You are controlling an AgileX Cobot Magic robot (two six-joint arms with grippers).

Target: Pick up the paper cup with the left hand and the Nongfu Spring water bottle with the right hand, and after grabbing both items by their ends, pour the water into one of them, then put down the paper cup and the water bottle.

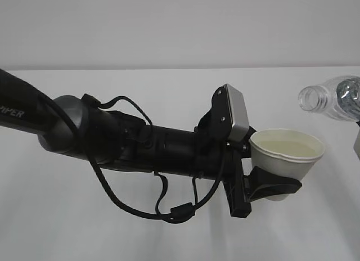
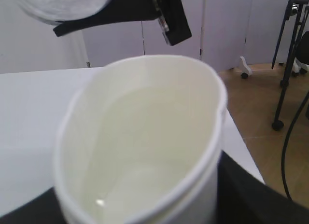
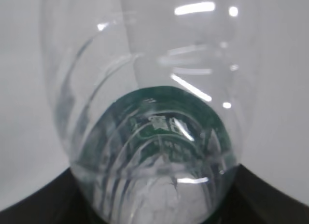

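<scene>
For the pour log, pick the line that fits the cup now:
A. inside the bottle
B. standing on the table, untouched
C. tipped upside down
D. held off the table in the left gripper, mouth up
D: the left gripper clasps the cup above the table, mouth up.

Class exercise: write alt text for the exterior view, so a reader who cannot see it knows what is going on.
A black arm's end effector holds a white paper cup upright above a white table. The uncapped mouth of a clear bottle, lying tilted, enters at the right edge, apart from the cup and higher.
</scene>
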